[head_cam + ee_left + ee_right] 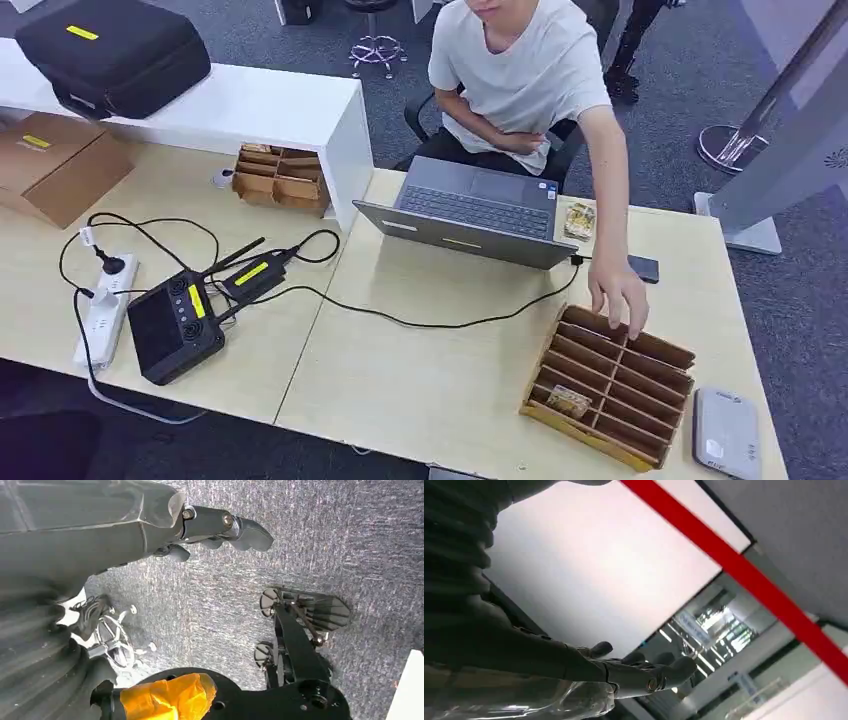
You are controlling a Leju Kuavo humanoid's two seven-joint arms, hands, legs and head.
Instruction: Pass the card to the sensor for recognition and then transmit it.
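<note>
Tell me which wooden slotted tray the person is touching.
The wooden tray near the table's front right, beside the grey sensor pad; the person's hand rests on its back rim.

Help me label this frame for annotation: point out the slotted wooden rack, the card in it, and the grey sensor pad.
slotted wooden rack (640,352): head view, a bare divider.
card (568,401): head view, its patterned face.
grey sensor pad (725,432): head view, its top face.
</note>
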